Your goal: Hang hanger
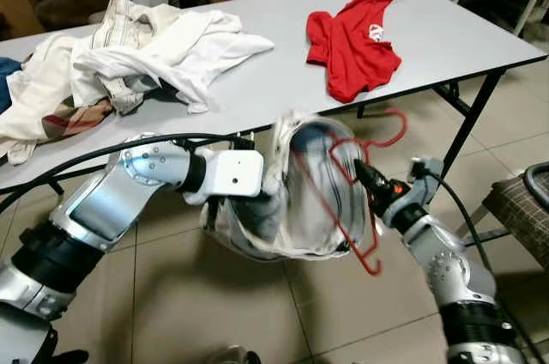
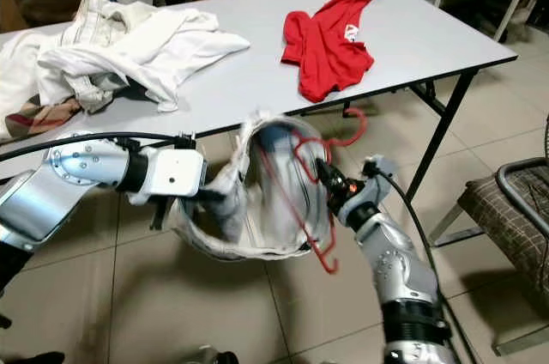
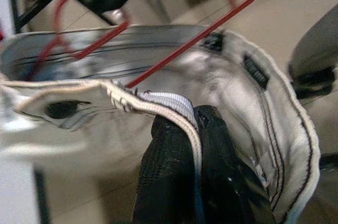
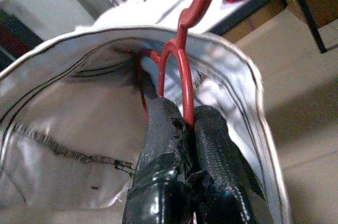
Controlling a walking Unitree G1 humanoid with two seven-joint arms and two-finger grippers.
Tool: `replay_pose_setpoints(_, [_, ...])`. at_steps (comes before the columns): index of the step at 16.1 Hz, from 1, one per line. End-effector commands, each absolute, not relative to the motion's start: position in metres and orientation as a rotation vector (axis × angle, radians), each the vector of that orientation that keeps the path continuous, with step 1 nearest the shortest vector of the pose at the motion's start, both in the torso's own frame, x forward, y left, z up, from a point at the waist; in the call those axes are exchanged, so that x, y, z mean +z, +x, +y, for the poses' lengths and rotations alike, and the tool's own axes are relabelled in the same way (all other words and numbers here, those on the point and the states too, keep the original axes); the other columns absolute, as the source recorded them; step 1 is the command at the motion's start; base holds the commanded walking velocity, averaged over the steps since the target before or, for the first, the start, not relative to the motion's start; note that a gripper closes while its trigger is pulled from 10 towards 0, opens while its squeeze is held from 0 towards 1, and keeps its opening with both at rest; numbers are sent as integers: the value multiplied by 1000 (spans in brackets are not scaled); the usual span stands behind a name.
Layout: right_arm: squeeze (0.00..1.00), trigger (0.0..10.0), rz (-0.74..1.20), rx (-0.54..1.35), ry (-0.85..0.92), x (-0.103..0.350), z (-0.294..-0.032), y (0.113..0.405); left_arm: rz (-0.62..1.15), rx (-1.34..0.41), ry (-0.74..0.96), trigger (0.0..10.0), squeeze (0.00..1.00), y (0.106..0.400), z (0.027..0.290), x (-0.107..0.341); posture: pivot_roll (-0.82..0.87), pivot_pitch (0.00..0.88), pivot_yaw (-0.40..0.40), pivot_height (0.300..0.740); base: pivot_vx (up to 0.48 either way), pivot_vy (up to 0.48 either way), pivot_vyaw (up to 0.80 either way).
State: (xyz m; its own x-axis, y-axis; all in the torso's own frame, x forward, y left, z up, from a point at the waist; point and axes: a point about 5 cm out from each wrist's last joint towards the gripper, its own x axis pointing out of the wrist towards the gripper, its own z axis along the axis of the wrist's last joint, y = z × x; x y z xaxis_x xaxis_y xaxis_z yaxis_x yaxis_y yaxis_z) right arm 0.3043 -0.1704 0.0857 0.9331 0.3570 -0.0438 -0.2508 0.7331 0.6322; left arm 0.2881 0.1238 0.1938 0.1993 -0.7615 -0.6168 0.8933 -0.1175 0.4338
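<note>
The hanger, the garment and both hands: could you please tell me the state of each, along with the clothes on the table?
Red hanger: gripped by the right hand, partly inside the garment.
Pale garment: off the table, its opening held wide, edge pinched by the left hand.
Left hand: shut on the garment's edge.
Right hand: shut on the hanger wire.
Red shirt: lying crumpled on the table.
White clothes: heaped on the table.
</note>
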Motion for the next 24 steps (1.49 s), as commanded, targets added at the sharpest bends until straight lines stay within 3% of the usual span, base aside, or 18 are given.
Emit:
replay_pose_setpoints(1, [0,10000,-26,333,781,125,-169,319,143,-1530,875,0,0,278,114,196,-99,0,98,740,0,0,0])
replay_pose_setpoints(4, [0,10000,-64,294,885,132,-164,326,146,-1633,792,0,0,268,109,201,-87,0,95,740,0,0,0])
replay_pose_setpoints(7, [0,10000,-64,280,1075,140,-155,336,117,-1659,747,0,0,268,103,206,-79,0,93,740,0,0,0])
replay_pose_setpoints(9, [0,10000,-65,318,1111,147,-144,339,61,-1656,704,0,0,270,95,210,-78,0,93,740,0,0,0])
replay_pose_setpoints(12, [0,10000,-66,321,1116,150,-137,341,8,-1703,610,0,0,264,84,221,-77,0,91,740,0,0,0])
replay_pose_setpoints(16, [0,10000,-57,280,862,139,-130,344,-172,-1823,273,0,0,248,57,256,-77,0,91,740,0,0,0])
replay_pose_setpoints(18, [0,10000,-87,271,840,141,-129,345,-181,-1840,206,0,0,244,49,256,-76,0,92,740,0,0,0])
replay_pose_setpoints(22, [0,10000,-134,293,778,144,-124,343,-255,-1735,24,0,0,252,39,271,-79,0,97,740,0,0,0])
replay_pose_setpoints(23, [0,10000,-184,331,916,151,-124,342,-245,-1621,35,0,0,265,37,269,-77,0,101,740,0,0,0])
replay_pose_setpoints(24, [0,10000,-195,442,924,154,-117,336,-259,-1493,29,0,0,279,36,267,-81,0,105,740,0,0,0])
